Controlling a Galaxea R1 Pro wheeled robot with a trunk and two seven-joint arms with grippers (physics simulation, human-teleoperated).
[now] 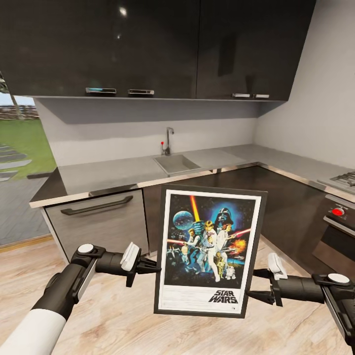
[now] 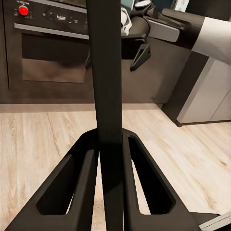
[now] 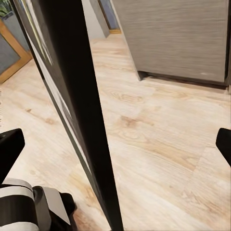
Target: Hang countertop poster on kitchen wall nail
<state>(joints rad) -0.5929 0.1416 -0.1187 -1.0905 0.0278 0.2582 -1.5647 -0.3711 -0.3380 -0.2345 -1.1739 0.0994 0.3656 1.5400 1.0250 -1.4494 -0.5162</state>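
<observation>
The Star Wars poster (image 1: 209,246) hangs upright above the wooden floor, in front of me, its printed face toward my head camera. My left gripper (image 1: 154,267) is shut on the poster's left edge; in the left wrist view its two black fingers (image 2: 86,168) press the thin dark frame (image 2: 107,72) from both sides. My right gripper (image 1: 257,284) is at the poster's right edge and is open. Its fingertips (image 3: 9,149) stand far apart, with the frame edge (image 3: 72,86) running between them untouched. The grey kitchen countertop (image 1: 113,172) lies behind the poster.
A square sink (image 1: 175,162) with a chrome tap (image 1: 168,140) is set into the worktop. Dark upper cabinets (image 1: 148,44) hang above it. An oven with a red knob (image 1: 338,212) and a hob (image 1: 345,178) stand at the right. A plain wall (image 1: 315,98) rises behind them.
</observation>
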